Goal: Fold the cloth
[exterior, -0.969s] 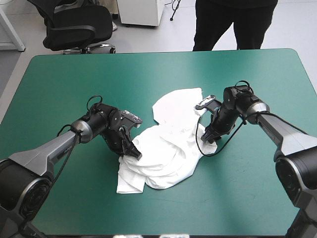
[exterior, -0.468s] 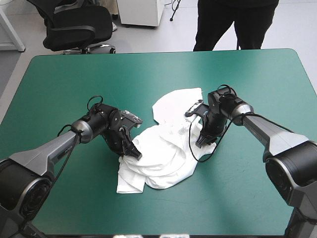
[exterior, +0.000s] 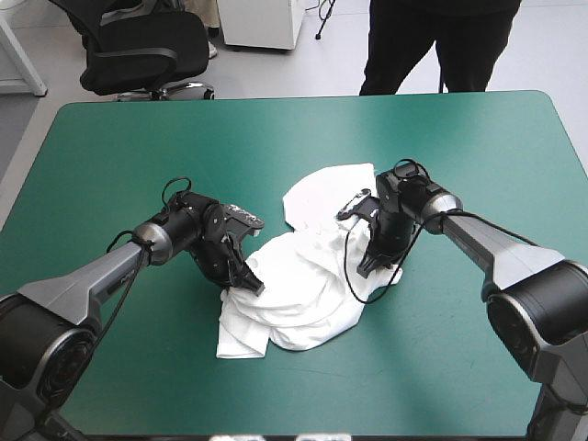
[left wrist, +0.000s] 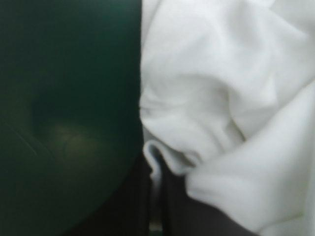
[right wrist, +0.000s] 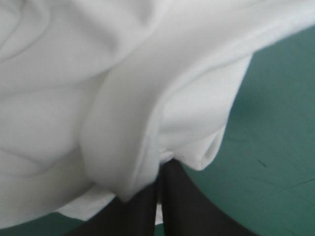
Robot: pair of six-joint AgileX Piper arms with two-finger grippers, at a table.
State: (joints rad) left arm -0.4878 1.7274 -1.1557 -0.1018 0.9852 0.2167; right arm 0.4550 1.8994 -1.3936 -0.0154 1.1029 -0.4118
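High view shows the T-shirt as a crumpled heap near the middle of the table, one lobe reaching toward the far edge and another toward the near edge. The left gripper pinches its left edge, with the fingers all but closed on a small fold, as the left wrist view shows. The right gripper is clamped the same way on a thin bit of cloth at the right edge. The step in hand, I judge, is spreading the heap flat before any fold. To do it well, both arms should lift and draw apart evenly, without letting either pinch slip. Only the T-shirt's own bunched layers stand in the way, and the table gives room on either side.
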